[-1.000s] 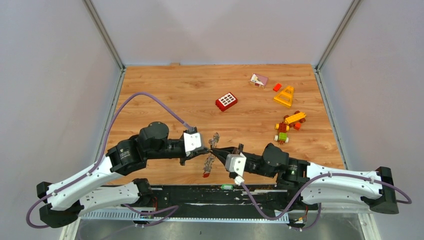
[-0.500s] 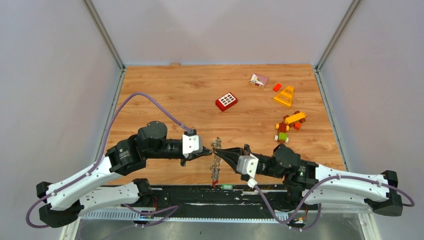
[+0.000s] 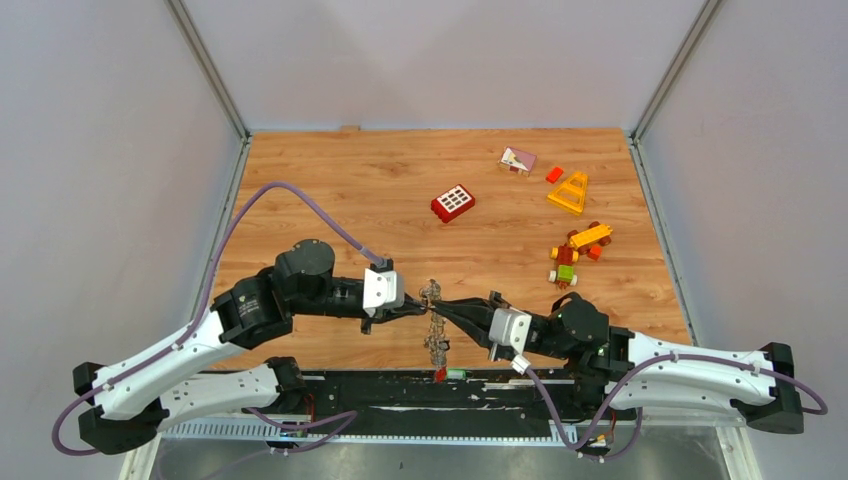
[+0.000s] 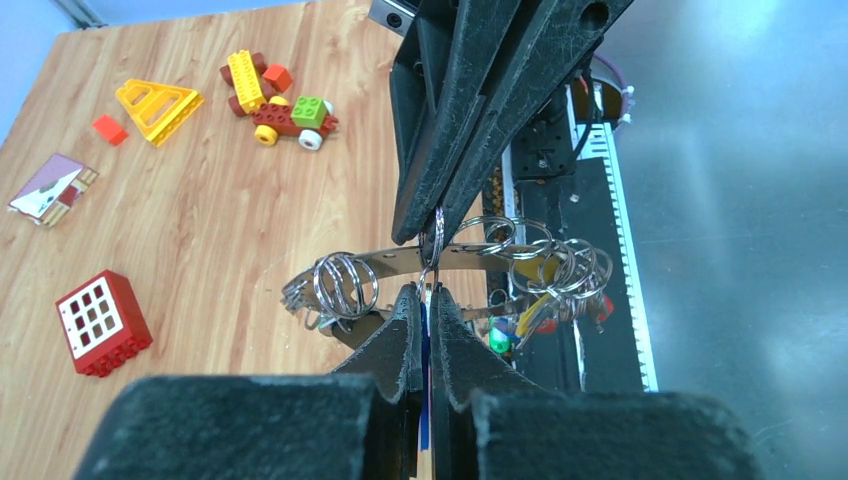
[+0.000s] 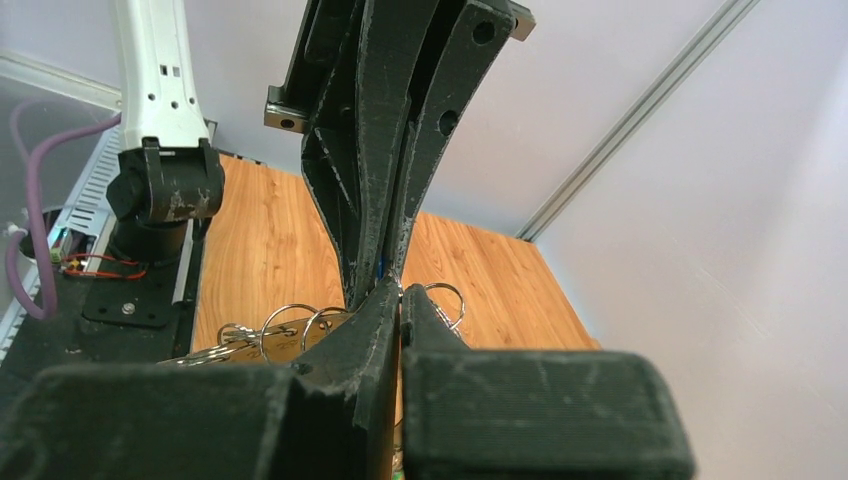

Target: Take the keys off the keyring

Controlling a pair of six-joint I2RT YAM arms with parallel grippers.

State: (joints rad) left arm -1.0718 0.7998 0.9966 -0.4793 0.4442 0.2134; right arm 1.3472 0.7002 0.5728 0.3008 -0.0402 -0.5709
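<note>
From above, the left end effector (image 3: pixel 420 306) and the right end effector (image 3: pixel 441 305) meet tip to tip near the counter's (image 3: pixel 330 185) near edge. The keyring (image 3: pixel 435 328) hangs off the counter between them, and its keys (image 3: pixel 437 348) trail toward the near side as an indistinct clump.

The left wrist view resolves that clump. The keyring (image 4: pixel 470 257) is a flat grey band strung with thin loops, and coloured key heads (image 4: pixel 545 305) are bunched at its right end. The right end effector (image 4: pixel 436 222) is pinched narrow on one wire loop (image 4: pixel 437 245). The left end effector (image 4: pixel 422 295) is pressed shut just under the band with a blue sliver between its fingers, though I cannot tell what that sliver is.

The right wrist view shows only the loops' tops and both closed tips, right (image 5: pixel 398 290) and left (image 5: pixel 372 283).

The counter is wood-grain. A red window brick lies near its middle, and well away on its far right lie a yellow triangle (image 3: pixel 568 192), a small red block (image 3: pixel 554 174), a pink-and-white piece (image 3: pixel 517 160) and a brick car (image 3: pixel 575 250). Plain grey walls with metal corner posts (image 3: pixel 205 65) enclose it.
</note>
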